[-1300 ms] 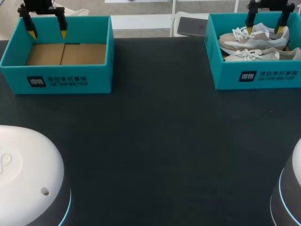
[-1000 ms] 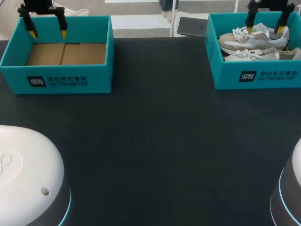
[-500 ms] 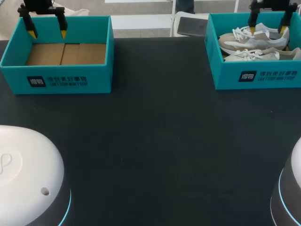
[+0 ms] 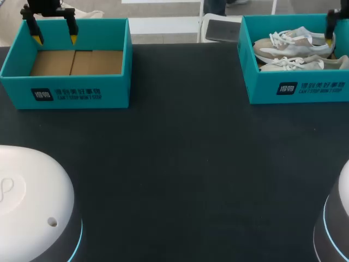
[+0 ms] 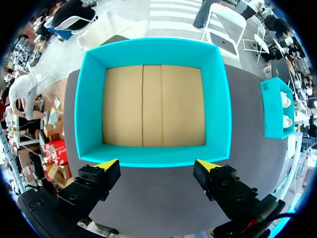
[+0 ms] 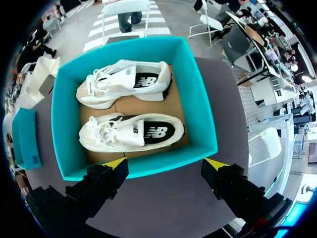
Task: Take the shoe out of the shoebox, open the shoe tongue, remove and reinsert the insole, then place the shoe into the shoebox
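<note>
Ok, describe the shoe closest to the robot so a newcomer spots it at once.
Start at the teal shoebox on the table's right side, the one holding two white sneakers. Both sit on their soles, toes toward the table's middle. The shoe meant lies along the box's front wall, nearest the right pincer; its twin lies by the back wall.
</note>
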`<action>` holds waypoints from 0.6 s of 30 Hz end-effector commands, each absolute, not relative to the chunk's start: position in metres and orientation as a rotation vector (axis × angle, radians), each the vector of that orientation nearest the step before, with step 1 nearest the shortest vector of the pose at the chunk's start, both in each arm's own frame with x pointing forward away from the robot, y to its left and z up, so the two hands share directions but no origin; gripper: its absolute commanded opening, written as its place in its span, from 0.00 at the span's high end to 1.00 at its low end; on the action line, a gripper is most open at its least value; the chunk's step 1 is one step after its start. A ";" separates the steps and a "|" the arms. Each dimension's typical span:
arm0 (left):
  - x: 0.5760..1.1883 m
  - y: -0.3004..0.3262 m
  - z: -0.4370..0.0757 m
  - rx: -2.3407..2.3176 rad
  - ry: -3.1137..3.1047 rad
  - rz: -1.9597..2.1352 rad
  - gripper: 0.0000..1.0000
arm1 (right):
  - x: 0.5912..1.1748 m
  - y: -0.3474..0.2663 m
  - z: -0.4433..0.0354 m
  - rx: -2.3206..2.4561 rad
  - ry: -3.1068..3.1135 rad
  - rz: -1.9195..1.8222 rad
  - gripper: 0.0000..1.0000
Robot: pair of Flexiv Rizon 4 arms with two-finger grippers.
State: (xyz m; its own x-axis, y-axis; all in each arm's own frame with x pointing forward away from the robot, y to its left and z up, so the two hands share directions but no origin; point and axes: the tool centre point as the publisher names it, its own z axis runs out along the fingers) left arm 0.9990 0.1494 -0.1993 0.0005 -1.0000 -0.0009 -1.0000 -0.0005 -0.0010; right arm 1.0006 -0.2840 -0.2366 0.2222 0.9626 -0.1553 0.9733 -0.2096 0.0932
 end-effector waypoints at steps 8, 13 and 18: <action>0.999 0.150 -0.200 -2.221 2.220 0.000 0.00 | 1.025 -0.305 -0.300 2.365 1.802 -0.102 0.00; 0.999 0.150 -0.200 -2.221 2.220 0.000 0.00 | 1.031 -0.309 -0.318 2.330 1.820 -0.115 0.02; 0.999 0.150 -0.200 -2.221 2.220 0.000 0.00 | 1.032 -0.321 -0.328 2.324 1.807 -0.113 0.11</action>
State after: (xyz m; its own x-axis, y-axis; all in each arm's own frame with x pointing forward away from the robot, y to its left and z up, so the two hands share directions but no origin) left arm 0.9990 0.1493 -0.1993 0.0005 -1.0000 -0.0010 -1.0000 -0.0005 -0.0010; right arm 1.0296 -0.3173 -0.3222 0.2519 0.9492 -0.1885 0.9661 -0.2353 0.1062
